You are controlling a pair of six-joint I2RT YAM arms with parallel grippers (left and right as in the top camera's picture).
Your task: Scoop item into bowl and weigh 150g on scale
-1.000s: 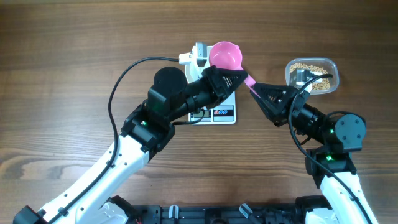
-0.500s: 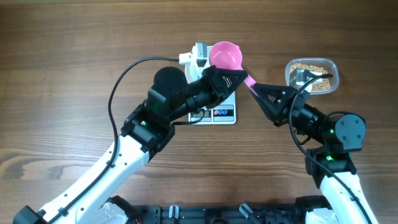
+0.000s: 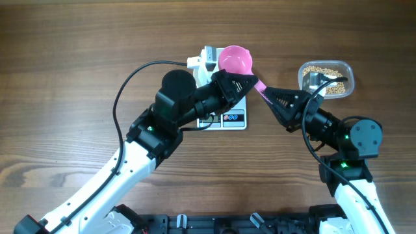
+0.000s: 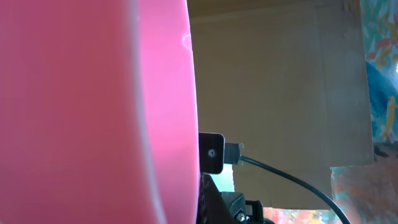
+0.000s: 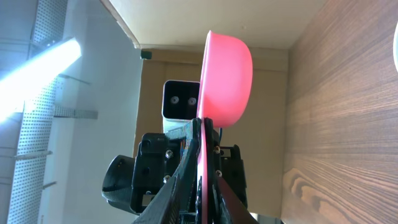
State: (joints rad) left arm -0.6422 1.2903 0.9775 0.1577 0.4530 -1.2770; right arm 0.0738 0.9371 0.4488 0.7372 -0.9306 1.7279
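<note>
Pink plastic was between the jaws of the right gripper, its fingers still closing on the thin handle of the pink scoop, which was held up off the table edge-on. At the scoop's neck, the left gripper had its jaws pressed together, though whether they actually bit the scoop was hard to say from these angles. Below the left arm sat the scale, mostly covered, with only its button panel showing. Off to the right, well apart, the beans lay in the clear tub.
</note>
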